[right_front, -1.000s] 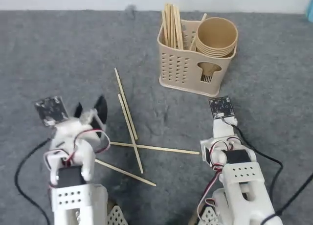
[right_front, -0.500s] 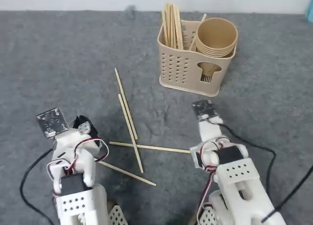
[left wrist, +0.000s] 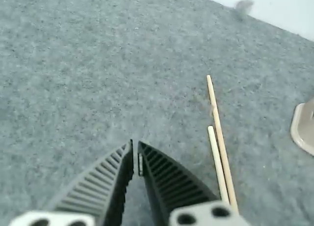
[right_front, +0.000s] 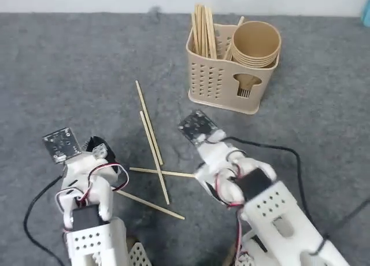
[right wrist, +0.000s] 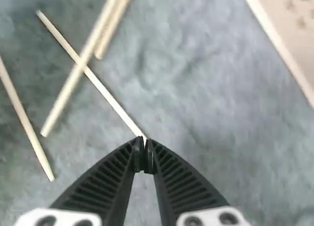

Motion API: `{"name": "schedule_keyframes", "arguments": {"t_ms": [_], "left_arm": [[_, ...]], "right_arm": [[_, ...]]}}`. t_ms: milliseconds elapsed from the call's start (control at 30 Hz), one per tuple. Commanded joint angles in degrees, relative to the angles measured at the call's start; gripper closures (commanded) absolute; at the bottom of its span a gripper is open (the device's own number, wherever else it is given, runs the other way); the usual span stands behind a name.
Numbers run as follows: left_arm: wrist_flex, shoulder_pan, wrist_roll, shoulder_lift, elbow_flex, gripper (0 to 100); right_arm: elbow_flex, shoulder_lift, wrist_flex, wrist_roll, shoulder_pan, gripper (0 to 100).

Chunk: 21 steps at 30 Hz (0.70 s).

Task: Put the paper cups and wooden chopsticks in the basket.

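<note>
On the carpet (right_front: 69, 58) — four chopsticks (right_front: 154, 157).

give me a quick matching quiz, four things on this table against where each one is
Things:
1 paper cups
2 loose chopsticks
3 right gripper
4 left gripper

Places:
A shut above bare carpet, chopsticks off to one side
B stacked inside the basket
C lying crossed on the carpet
D shut, tip over one chopstick's middle part

Pairs: 1-B, 2-C, 3-D, 4-A
</note>
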Motion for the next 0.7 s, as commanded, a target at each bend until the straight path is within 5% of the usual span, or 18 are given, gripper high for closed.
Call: {"name": "schedule_keyframes", "arguments": {"t_ms": [0,200,433,667], "left_arm": [[0.26,-0.7,0.0,-0.53,-1.8,99],[-1.05,-4.04,0.18,6.51,-5.76,99],[-13.1,-10.46,0.53,35.16,-15.34,99],[-17.85,-16.97,8.79,57.23,-26.51,99]], "right_arm": [[-8.18,8.13,-2.24,0.88,-1.36,99.1],[-22.95,28.0,-5.93,0.79,-1.45,98.9],[-42.37,51.82,-12.35,-1.41,-5.49,98.9],[-66.37,71.87,-12.26,-2.64,-5.76,98.8]]}}
